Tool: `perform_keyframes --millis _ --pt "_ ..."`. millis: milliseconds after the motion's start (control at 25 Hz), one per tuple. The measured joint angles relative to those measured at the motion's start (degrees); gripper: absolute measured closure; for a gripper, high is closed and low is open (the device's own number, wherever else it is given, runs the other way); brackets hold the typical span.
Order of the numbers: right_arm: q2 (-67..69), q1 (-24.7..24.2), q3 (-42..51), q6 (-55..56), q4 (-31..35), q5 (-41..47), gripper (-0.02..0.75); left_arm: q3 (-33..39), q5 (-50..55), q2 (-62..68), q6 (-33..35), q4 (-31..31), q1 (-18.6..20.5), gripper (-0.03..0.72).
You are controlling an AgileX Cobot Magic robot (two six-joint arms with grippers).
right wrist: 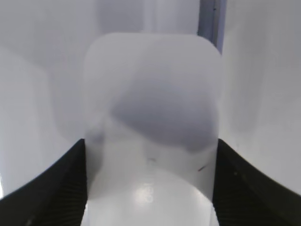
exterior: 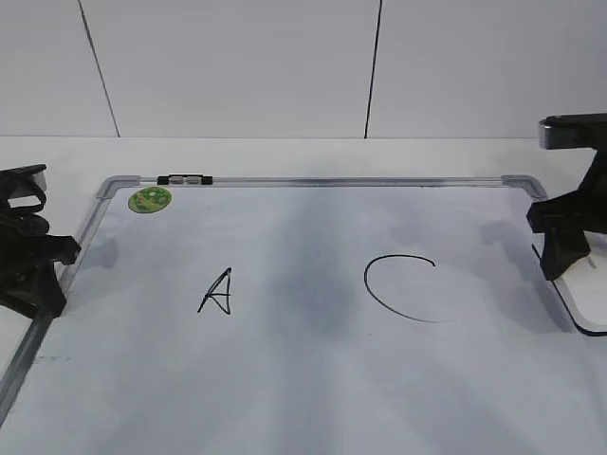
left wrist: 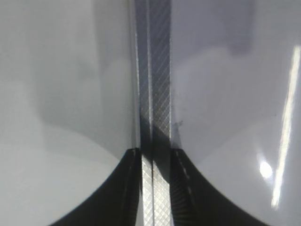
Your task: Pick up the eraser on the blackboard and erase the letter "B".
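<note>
The blackboard (exterior: pixel 313 389) is a white board with a silver frame, lying flat. No letter "B" shows on it; the space between the "A" (exterior: pixel 216 292) and the "C" (exterior: pixel 398 289) is bare. The white eraser (right wrist: pixel 150 94) fills the gap between the jaws of my right gripper (right wrist: pixel 150 188), which touch both its sides. In the exterior view the right gripper (exterior: pixel 561 265) is raised at the board's right edge, with the eraser (exterior: pixel 586 308) held in it. My left gripper (exterior: pixel 43 284) sits over the board's left frame (left wrist: pixel 155 70), its jaws (left wrist: pixel 155 188) nearly together around it.
A green round sticker (exterior: pixel 150 199) sits at the board's far left corner, and a small black clip (exterior: pixel 185 179) is on the far frame. A white wall stands behind the table.
</note>
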Motion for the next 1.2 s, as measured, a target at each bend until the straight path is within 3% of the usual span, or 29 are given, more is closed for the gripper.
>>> perform_keyframes --millis 1200 --pt "5.72 -2.51 0.00 -3.26 1.86 -2.40 0.200 0.00 0.00 0.00 0.00 0.00 -0.07 0.545"
